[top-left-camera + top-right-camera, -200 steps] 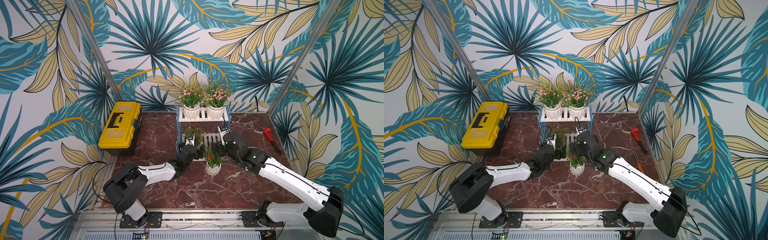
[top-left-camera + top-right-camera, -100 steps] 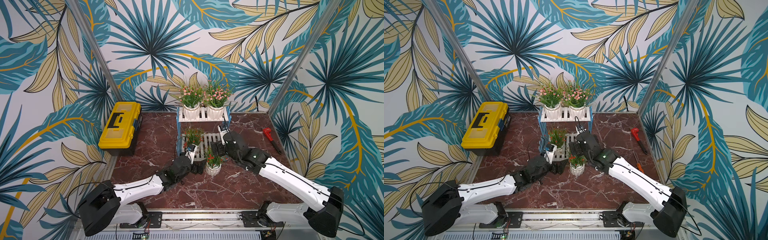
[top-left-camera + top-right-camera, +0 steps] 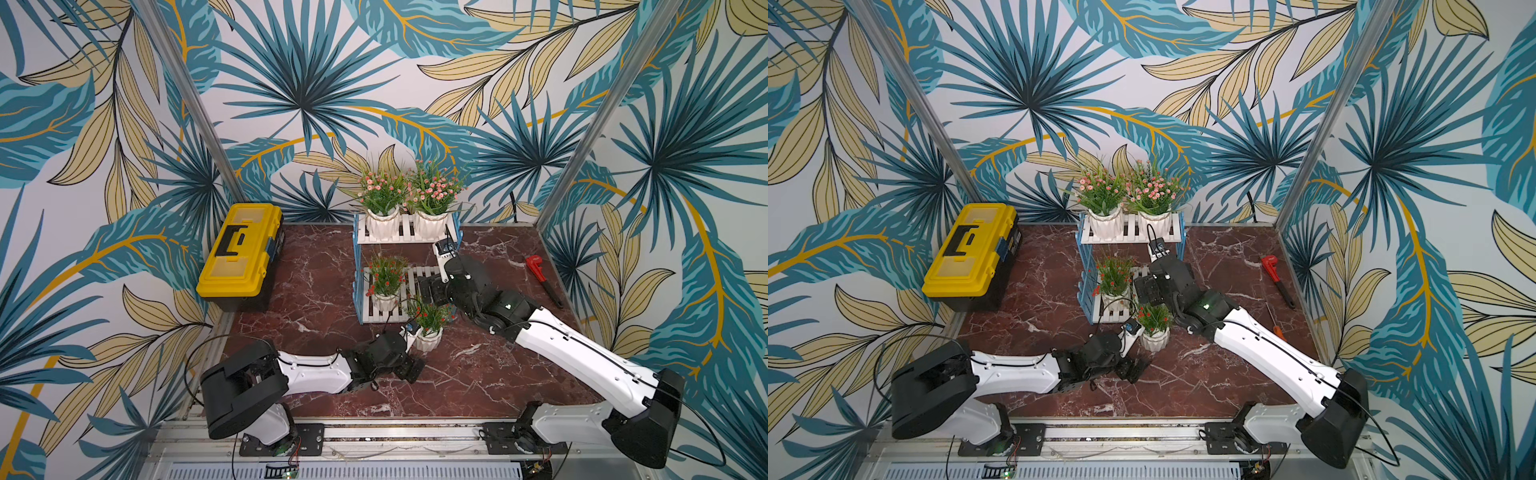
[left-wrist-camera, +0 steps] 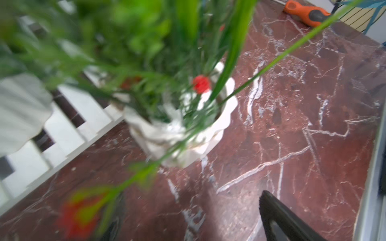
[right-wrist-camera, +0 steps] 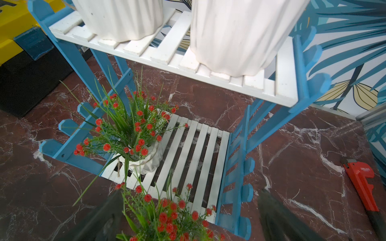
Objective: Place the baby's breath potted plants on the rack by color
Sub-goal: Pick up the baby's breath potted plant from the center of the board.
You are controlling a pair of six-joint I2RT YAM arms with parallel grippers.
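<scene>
Rack [image 3: 405, 232] stands at the back-centre of the marble table [image 3: 316, 291]. The pink-flowered plants [image 3: 382, 195] [image 3: 436, 191] sit side by side on the upper tier, and the shelved red plant [image 3: 386, 276] stands upright on the left half of the lower tier, whose right half is bare slats. The loose red plant [image 3: 428, 326] stands upright on the table just off the rack's front edge; the right gripper [image 5: 190, 194] hangs over the bare slats just behind it, fingers spread wide either side of the sprigs and pinching nothing. The left gripper [image 3: 411, 369] is low over the table just beside that pot, fingers spread and empty.
</scene>
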